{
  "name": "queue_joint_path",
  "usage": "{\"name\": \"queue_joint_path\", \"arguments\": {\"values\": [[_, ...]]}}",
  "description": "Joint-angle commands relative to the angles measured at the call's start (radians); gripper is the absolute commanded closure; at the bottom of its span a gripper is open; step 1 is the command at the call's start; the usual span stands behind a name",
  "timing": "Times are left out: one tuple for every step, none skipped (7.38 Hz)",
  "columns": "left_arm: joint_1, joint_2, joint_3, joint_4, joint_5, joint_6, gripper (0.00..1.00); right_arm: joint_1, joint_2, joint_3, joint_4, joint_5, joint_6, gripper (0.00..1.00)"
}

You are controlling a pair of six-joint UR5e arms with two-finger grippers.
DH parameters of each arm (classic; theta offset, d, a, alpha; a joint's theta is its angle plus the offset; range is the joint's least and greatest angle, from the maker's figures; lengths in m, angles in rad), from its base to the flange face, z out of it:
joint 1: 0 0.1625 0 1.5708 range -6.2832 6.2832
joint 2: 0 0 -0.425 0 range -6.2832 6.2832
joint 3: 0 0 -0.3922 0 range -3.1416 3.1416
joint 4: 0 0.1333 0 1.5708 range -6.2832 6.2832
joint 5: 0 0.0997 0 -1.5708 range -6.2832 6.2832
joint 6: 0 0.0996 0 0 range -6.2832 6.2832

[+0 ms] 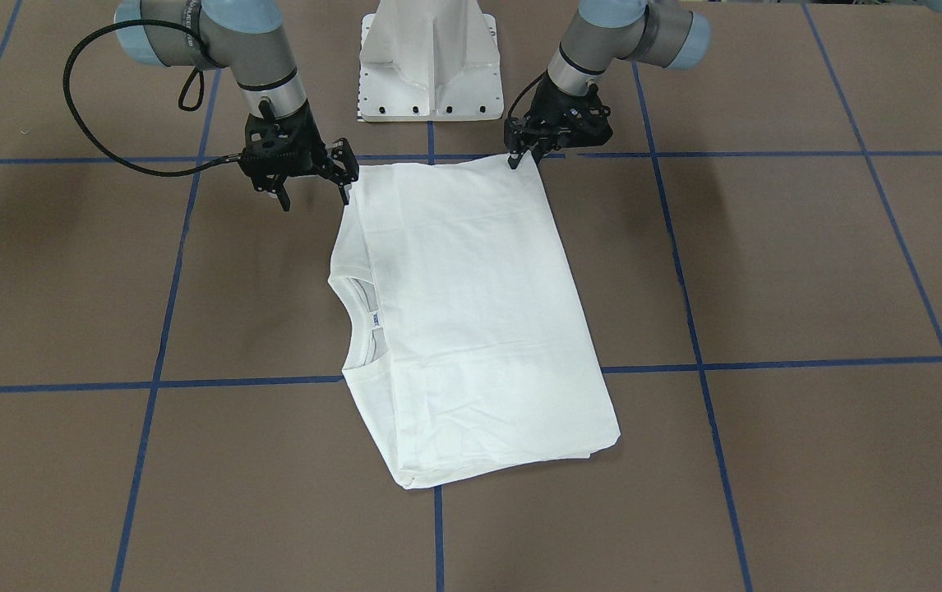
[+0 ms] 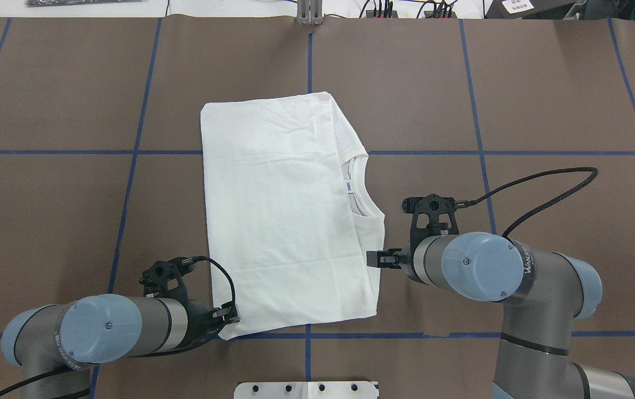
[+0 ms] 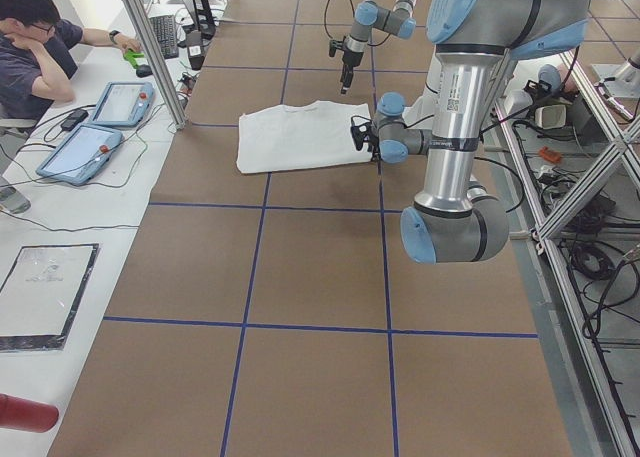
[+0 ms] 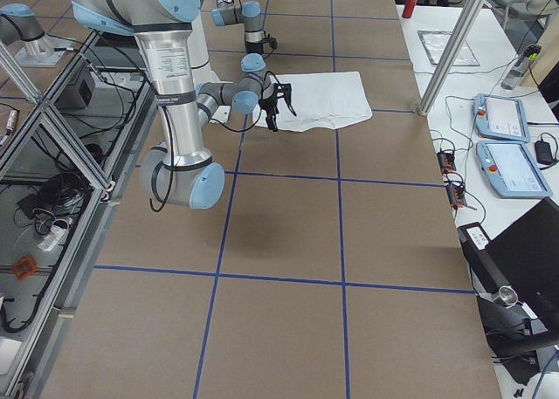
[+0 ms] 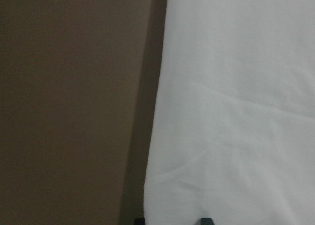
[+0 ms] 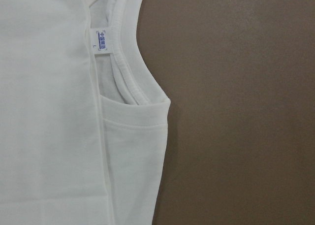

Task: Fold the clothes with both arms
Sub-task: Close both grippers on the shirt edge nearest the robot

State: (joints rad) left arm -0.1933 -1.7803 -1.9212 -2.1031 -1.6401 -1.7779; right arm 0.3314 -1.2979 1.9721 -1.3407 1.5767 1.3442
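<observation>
I read "L" on the blue-printed neck label (image 6: 102,40) of the shirt (image 2: 278,221); right gripper (image 1: 315,200) jaws apart at 4 o'clock; left gripper (image 1: 514,160) jaws, cannot tell.

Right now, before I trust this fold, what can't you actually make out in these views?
Left gripper at the shirt corner: open or pinching cloth, unclear; the left wrist view cuts its fingertips at the bottom edge, and it is small elsewhere.
Label: blue print too blurred to read in the right wrist view.
Shirt's lower layers and sleeves: hidden under the folded top layer in every view.
</observation>
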Motion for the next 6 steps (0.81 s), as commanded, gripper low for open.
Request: {"name": "queue_joint_path", "arguments": {"values": [[0.000, -0.001, -0.005, 0.000, -0.001, 0.002, 1.00, -0.014, 0.000, -0.018, 0.003, -0.007, 0.051, 0.00], [0.000, -0.001, -0.007, 0.000, -0.001, 0.002, 1.00, -0.021, 0.002, -0.012, 0.000, -0.010, 0.138, 0.00], [0.000, -0.001, -0.010, 0.000, -0.001, 0.000, 1.00, -0.043, 0.002, -0.010, 0.000, -0.012, 0.258, 0.01], [0.000, -0.001, -0.012, 0.000, -0.001, 0.000, 1.00, -0.067, 0.015, -0.010, -0.002, -0.012, 0.382, 0.03], [0.000, -0.001, -0.012, 0.000, -0.001, 0.000, 1.00, -0.099, 0.041, -0.022, -0.014, -0.015, 0.485, 0.06], [0.000, -0.001, -0.013, 0.000, -0.001, 0.000, 1.00, -0.115, 0.054, -0.021, -0.058, -0.017, 0.577, 0.09]]}}
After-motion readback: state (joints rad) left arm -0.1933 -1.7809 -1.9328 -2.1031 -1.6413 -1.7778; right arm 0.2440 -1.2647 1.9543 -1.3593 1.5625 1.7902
